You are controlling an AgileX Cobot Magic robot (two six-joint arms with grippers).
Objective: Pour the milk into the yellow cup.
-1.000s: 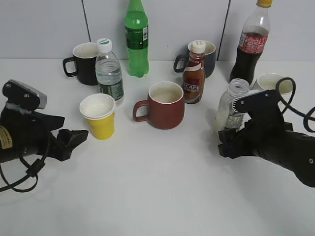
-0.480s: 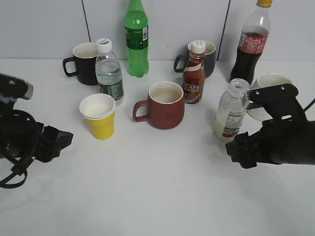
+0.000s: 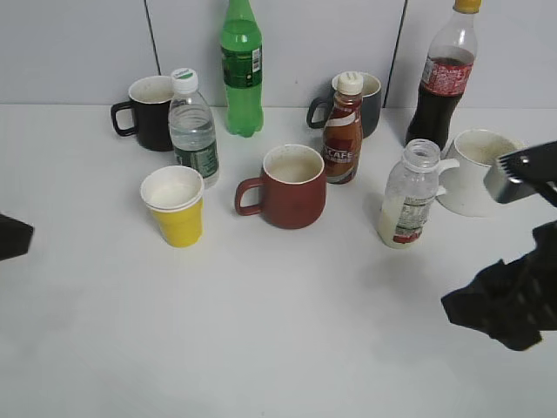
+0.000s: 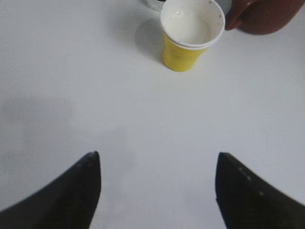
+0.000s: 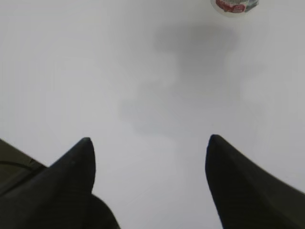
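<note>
On a white table (image 3: 261,331), the milk bottle (image 3: 407,196) stands upright and capless, its red-banded label too small to read, right of a dark red mug (image 3: 291,185). The brown coffee bottle (image 3: 343,129) behind shows lettering that appears to read "CAFE". The yellow cup (image 3: 175,205) sits left of the mug, a white paper cup inside. The left gripper (image 4: 157,164) and right gripper (image 5: 148,148) hang wide open over bare tabletop, holding nothing.
</note>
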